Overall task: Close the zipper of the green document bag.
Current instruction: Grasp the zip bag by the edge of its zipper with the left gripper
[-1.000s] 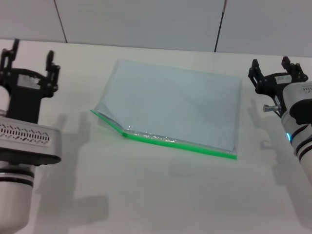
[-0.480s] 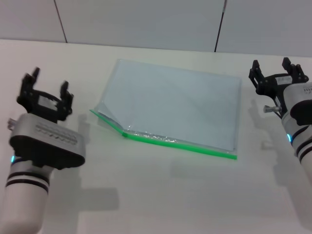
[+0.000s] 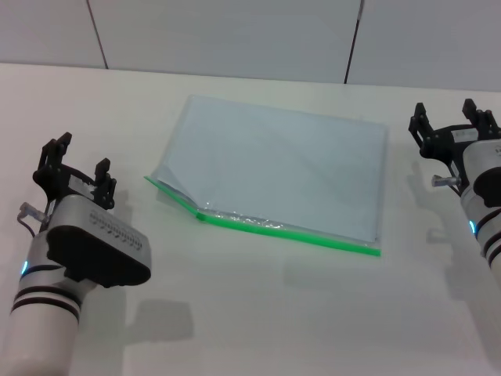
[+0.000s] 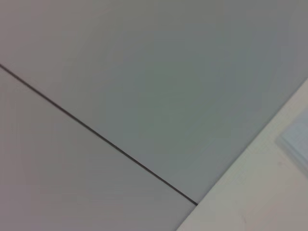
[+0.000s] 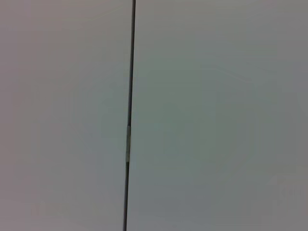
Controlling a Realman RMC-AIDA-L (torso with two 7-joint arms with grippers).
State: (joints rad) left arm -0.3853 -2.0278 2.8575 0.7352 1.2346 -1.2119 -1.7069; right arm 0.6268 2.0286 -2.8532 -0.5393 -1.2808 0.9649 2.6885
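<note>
The green document bag (image 3: 278,168) lies flat on the white table, a pale translucent pouch. Its zipper (image 3: 290,231) is the bright green strip along the near long edge; at the left end the top sheet lifts away from the strip, leaving a gap. My left gripper (image 3: 76,168) hovers over the table to the left of the bag, open, holding nothing. My right gripper (image 3: 455,125) is raised at the right, just beyond the bag's right edge, open and empty. A corner of the bag (image 4: 296,139) shows in the left wrist view.
A grey panelled wall (image 3: 235,35) rises behind the table's (image 3: 258,313) far edge. The right wrist view holds only the wall and a seam (image 5: 129,125).
My left arm has swung down, tilting its gripper forward and lower. My right gripper has shifted slightly to the right. The bag has not moved.
</note>
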